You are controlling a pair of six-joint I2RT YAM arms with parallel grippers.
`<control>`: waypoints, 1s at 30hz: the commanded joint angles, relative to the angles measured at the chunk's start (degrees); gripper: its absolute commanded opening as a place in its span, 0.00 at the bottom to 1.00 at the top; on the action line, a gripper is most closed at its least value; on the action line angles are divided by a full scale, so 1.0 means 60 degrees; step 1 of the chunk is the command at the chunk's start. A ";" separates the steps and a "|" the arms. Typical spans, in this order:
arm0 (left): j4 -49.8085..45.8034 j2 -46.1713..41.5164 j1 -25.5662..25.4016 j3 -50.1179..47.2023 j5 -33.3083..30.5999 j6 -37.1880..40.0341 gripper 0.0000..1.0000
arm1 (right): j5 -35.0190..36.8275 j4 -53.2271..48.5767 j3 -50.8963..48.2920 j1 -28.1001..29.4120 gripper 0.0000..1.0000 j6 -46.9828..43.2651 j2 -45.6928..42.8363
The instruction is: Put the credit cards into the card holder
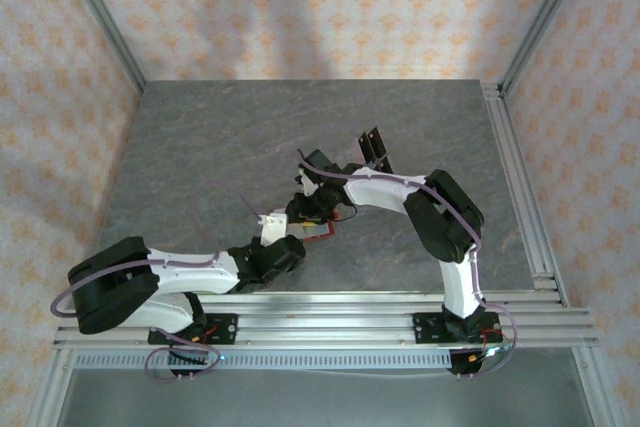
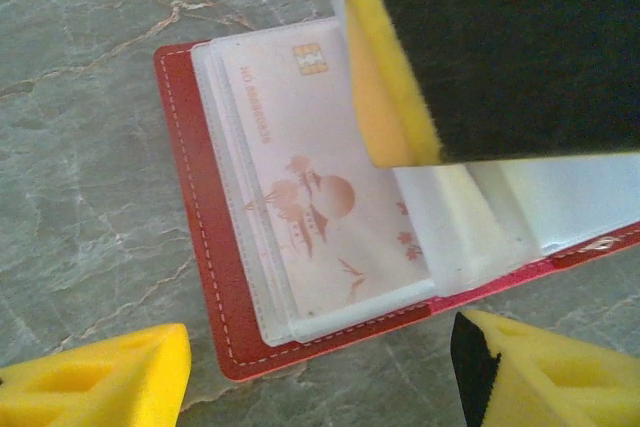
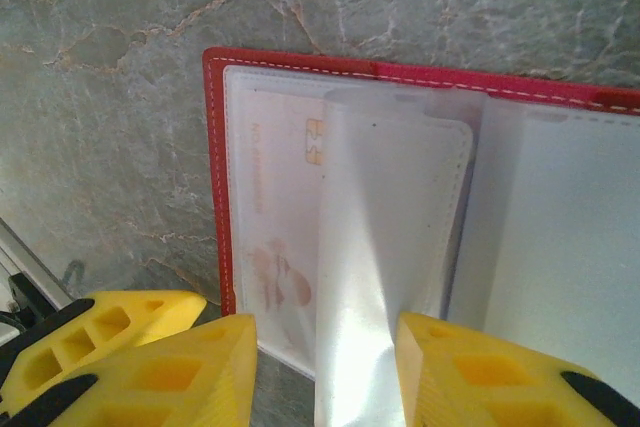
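One pale credit card (image 2: 310,197) sits sleeved in the card holder (image 2: 200,247), open on the table (image 1: 200,147); the left tool (image 2: 320,377) hovers spread, the right tool (image 3: 325,367) spread astride a lifted sleeve (image 3: 360,277), and a black upright stand is farther back.

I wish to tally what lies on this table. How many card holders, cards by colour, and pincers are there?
card holder: 1
pale card, inside a clear sleeve: 1
pincers, the left pincer and the right pincer: 2
Total: 4
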 commanded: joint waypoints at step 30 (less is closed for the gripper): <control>0.0700 -0.0297 -0.0215 -0.0118 -0.1112 -0.0312 0.71 | -0.0202 -0.0107 0.0709 0.0082 0.41 0.0043 0.0159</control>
